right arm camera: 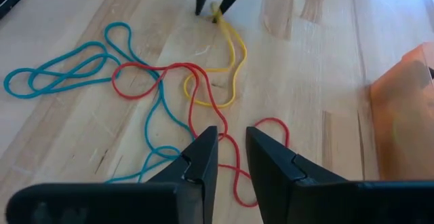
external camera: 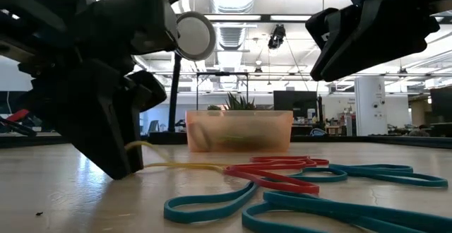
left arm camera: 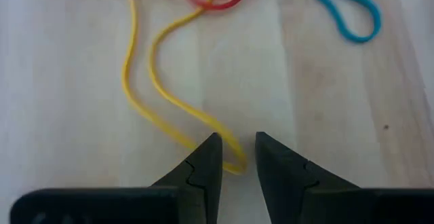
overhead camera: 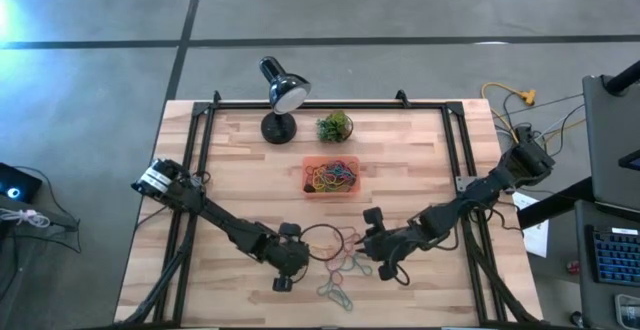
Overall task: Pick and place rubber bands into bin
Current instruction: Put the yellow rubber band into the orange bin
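Rubber bands tangled, yellow band end hidden between parted left end effector, right end effector released.

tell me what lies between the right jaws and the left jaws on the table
In the right wrist view, a tangle of rubber bands: a red band, a yellow band and a blue band.

Your left gripper sits low near the table's front edge, fingers slightly parted around a yellow rubber band. Your right gripper hovers beside it, raised, fingers narrowly apart, holding nothing.
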Motion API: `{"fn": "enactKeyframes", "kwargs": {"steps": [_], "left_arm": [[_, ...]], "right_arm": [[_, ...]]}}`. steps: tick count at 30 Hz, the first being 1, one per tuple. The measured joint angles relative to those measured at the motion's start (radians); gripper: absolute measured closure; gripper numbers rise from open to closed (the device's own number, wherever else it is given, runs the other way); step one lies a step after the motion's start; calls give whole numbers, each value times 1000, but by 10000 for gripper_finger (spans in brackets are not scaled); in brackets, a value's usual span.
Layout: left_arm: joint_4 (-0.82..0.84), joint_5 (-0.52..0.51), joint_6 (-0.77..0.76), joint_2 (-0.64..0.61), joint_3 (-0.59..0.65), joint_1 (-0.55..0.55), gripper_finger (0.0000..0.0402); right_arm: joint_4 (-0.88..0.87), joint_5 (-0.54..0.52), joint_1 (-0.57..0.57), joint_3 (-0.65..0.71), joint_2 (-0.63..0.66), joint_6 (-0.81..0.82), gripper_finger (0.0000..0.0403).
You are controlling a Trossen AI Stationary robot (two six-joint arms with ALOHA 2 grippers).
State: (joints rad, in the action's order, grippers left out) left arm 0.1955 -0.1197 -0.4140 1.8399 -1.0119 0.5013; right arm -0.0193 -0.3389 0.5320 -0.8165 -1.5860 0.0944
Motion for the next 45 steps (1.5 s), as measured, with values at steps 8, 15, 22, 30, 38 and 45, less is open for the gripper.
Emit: {"fn": "enactKeyframes", "kwargs": {"steps": [8, 15, 22, 30, 38, 45], "left_arm": [[65, 20, -24, -1, -3, -35, 380], [92, -118, -15, -1, -3, -36, 400], [236, -351, 13, -4, -53, -37, 401], [348, -589, 46, -45, -143, -29, 401], [338, -732, 292, -60, -265, -46, 401], [327, -807, 493, -69, -341, -133, 401]], "right_arm": [[0, 0, 0, 0, 0, 4, 339], [-3, 0, 0, 0, 0, 6, 339], [-7, 0, 0, 0, 0, 5, 344], [-14, 0, 0, 0, 0, 8, 343], [-29, -1, 0, 0, 0, 9, 342], [-28, -1, 0, 0, 0, 11, 342]]}}
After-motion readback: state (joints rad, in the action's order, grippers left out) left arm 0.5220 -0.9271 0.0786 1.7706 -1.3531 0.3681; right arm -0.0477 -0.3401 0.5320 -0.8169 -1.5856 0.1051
